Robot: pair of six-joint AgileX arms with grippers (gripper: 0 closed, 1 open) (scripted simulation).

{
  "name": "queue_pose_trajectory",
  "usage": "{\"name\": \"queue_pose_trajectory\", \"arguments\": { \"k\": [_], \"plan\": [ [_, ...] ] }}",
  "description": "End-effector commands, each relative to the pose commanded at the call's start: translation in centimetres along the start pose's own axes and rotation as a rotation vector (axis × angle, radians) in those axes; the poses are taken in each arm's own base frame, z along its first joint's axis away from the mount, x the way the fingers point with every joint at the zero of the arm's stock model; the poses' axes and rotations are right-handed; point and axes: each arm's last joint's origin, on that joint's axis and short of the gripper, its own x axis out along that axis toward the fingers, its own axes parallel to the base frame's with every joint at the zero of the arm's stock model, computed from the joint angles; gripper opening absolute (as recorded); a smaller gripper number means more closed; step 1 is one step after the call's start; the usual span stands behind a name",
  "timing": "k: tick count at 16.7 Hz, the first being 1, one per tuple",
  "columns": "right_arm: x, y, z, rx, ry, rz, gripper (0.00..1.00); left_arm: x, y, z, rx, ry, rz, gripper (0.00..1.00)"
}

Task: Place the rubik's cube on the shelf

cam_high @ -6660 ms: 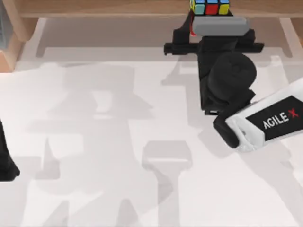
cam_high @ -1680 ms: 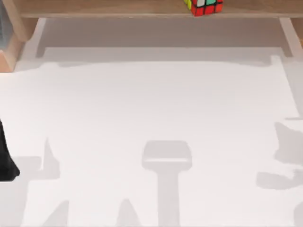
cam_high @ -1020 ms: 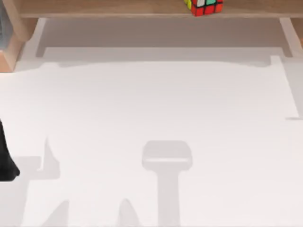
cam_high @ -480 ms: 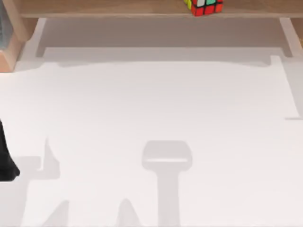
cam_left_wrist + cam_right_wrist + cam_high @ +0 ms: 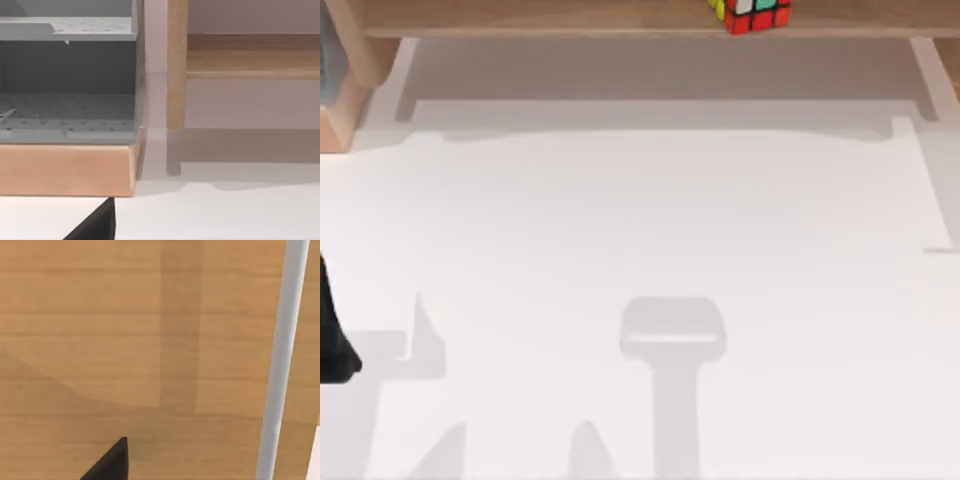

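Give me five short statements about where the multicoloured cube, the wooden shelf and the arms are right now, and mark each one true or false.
1. The small multicoloured rubik's cube rests on the light tan wooden shelf. True.
2. A gripper is clamped on the cube. False: nothing touches it.
3. The cube sits toward the top view's right half of the shelf. True.
4. The cube lies on the white tabletop. False: it is up on the shelf board.
5. The left arm is at the top view's left edge, away from the cube. True.
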Motion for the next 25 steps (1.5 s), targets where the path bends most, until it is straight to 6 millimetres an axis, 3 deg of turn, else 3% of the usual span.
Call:
{"name": "queue_pose_trajectory", "arguments": {
  "k": [10, 20, 25],
  "plan": [
    [0.0, 0.0, 0.0, 0.000, 0.000, 0.000, 0.02, 0.0, 0.0, 0.0, 0.000, 0.000, 0.000, 1.00],
    [0.0, 0.1, -0.1, 0.005, 0.004, 0.003, 0.00, 0.0, 0.0, 0.0, 0.000, 0.000, 0.000, 1.00],
    [3.9, -0.2, -0.4, -0.006, 0.010, -0.010, 0.00, 0.0, 0.0, 0.0, 0.000, 0.000, 0.000, 1.00]
  ]
}}
